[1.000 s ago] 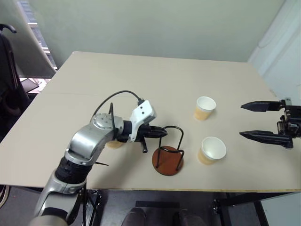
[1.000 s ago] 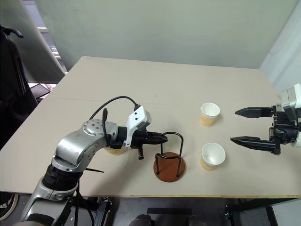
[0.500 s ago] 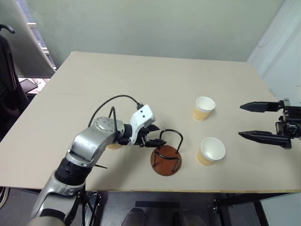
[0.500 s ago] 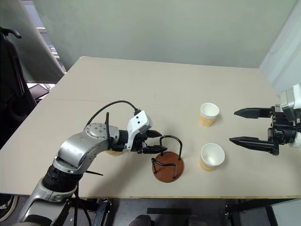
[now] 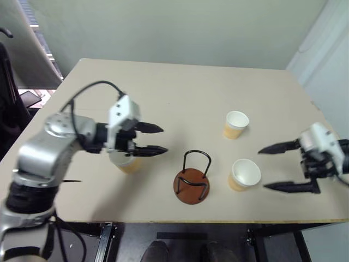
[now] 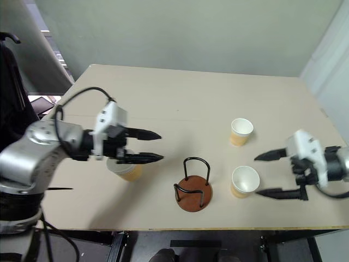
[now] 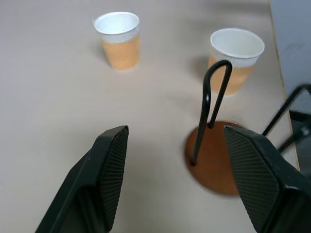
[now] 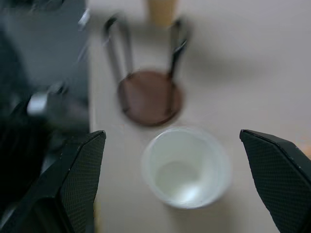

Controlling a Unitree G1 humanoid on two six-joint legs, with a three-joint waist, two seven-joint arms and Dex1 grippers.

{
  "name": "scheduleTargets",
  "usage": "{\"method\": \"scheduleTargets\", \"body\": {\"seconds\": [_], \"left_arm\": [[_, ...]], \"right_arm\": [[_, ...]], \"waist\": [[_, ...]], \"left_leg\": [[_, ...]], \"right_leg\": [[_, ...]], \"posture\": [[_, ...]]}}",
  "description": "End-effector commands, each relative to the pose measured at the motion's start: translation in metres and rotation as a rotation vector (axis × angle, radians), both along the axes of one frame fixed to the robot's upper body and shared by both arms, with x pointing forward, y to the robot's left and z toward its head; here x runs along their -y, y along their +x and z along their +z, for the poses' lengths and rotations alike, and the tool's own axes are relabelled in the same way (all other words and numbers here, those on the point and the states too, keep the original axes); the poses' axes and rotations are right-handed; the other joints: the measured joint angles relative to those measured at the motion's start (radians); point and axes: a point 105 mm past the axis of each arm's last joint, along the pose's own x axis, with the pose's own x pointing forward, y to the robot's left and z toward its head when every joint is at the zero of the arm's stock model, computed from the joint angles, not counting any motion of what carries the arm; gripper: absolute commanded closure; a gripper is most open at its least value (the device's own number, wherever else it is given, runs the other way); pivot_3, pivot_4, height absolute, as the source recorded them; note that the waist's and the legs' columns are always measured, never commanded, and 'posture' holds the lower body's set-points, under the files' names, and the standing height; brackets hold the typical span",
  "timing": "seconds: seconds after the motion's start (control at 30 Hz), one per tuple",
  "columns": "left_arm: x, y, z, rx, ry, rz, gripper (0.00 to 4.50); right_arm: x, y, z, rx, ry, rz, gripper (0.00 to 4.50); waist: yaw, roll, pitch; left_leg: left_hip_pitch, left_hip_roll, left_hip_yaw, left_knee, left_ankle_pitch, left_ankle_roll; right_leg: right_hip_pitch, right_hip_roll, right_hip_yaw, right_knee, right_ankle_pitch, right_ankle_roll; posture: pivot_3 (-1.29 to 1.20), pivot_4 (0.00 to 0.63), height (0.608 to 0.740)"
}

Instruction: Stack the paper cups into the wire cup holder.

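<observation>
The wire cup holder (image 5: 192,188) stands upright on its brown disc near the table's front edge, with nothing in it. One paper cup (image 5: 126,164) sits to its left, partly under my left gripper (image 5: 161,140), which hovers open and holds nothing, its fingers pointing toward the holder. Two more paper cups stand to the right, a far one (image 5: 235,124) and a near one (image 5: 244,174). My right gripper (image 5: 263,170) is open just right of the near cup (image 8: 184,167), which lies between and ahead of its fingers (image 8: 80,174). The left wrist view shows the holder (image 7: 214,160) ahead of the left fingers (image 7: 109,165).
The tan table (image 5: 163,93) ends just in front of the holder, and its right edge runs behind my right gripper. A dark chair (image 6: 13,98) stands off the table's left side.
My left gripper has opened, let go of the holder's wire loop and drawn up and to the left. The holder shifted slightly and stands free. My right gripper sank toward the near cup.
</observation>
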Motion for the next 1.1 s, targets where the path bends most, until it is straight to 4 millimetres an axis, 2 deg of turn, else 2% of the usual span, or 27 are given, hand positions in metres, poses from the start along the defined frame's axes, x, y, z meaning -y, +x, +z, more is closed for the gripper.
{"method": "scheduleTargets", "body": {"seconds": [0.03,0.17,0.3,0.43,0.53,0.63,0.77,0.87,0.9,1.1], "left_arm": [[-0.019,-0.034,0.008,-0.02,0.012,-0.098,1.19],[-0.04,-0.04,0.009,-0.006,-0.003,-0.021,1.19],[-0.036,-0.049,0.002,-0.007,-0.026,-0.034,1.19],[-0.031,-0.051,0.001,0.0,-0.042,-0.03,1.19],[-0.031,-0.053,0.004,0.007,-0.044,-0.018,1.14],[-0.035,-0.053,0.005,0.015,-0.037,0.007,1.14],[-0.046,-0.05,0.011,0.037,-0.02,0.053,1.14],[-0.048,-0.05,0.011,0.035,-0.017,0.058,1.14],[-0.048,-0.049,0.01,0.033,-0.017,0.059,1.14],[-0.045,-0.047,0.008,0.031,-0.027,0.049,1.14]], "right_arm": [[-0.012,-0.001,-0.009,0.032,-0.062,0.046,0.0],[-0.016,0.001,-0.029,0.003,-0.1,0.058,0.0],[-0.023,0.007,-0.041,-0.011,-0.107,0.077,0.0],[-0.025,0.011,-0.052,-0.027,-0.135,0.097,0.0],[-0.023,0.015,-0.06,-0.018,-0.179,0.117,0.61],[-0.023,0.017,-0.059,-0.005,-0.194,0.133,1.64],[-0.021,0.016,-0.051,0.011,-0.199,0.161,3.14],[-0.024,0.017,-0.031,0.048,-0.157,0.182,4.27],[-0.026,0.017,-0.022,0.062,-0.135,0.189,4.48],[-0.038,0.014,0.035,0.173,-0.025,0.256,4.48]], "waist": [[-0.009,0.0,0.0],[-0.013,0.0,0.0],[-0.011,0.0,0.0],[-0.013,-0.001,-0.001],[-0.017,-0.001,-0.001],[-0.023,-0.001,-0.001],[-0.026,-0.001,-0.001],[-0.026,-0.001,-0.001],[-0.027,-0.001,0.0],[-0.028,-0.001,0.0]], "left_leg": [[0.0,0.0,-0.002,-0.001,0.0,0.0],[-0.001,0.001,-0.003,-0.004,0.0,0.0],[-0.001,0.001,-0.005,-0.004,0.0,0.001],[-0.001,0.001,-0.004,-0.004,-0.001,0.001],[-0.001,0.001,-0.003,-0.004,-0.001,0.001],[-0.002,0.001,-0.002,-0.005,-0.001,0.0],[-0.002,0.001,-0.001,-0.006,-0.001,0.0],[-0.003,0.001,-0.001,-0.006,-0.001,0.0],[-0.003,0.001,-0.001,-0.006,-0.001,0.0],[-0.003,0.001,0.0,-0.007,0.0,-0.001]], "right_leg": [[-0.001,-0.001,0.001,0.0,0.0,0.0],[-0.005,-0.001,0.004,0.001,0.0,0.0],[-0.006,-0.001,0.015,0.001,0.0,-0.001],[-0.007,-0.001,0.017,0.002,0.0,0.0],[-0.008,-0.001,0.018,0.002,0.0,0.0],[-0.009,0.0,0.019,0.003,0.0,-0.001],[-0.011,0.0,0.019,0.003,0.001,-0.001],[-0.012,0.0,0.019,0.003,0.0,-0.001],[-0.012,0.0,0.02,0.003,0.0,-0.001],[-0.013,0.001,0.021,0.003,0.0,-0.003]], "posture": [[0.0,0.15,0.74],[0.0,0.15,0.74],[0.0,0.15,0.74],[0.0,0.15,0.74],[0.0,0.15,0.74],[0.0,0.15,0.74],[0.0,0.15,0.74],[0.0,0.15,0.74],[0.0,0.15,0.74],[0.0,0.15,0.74]]}}
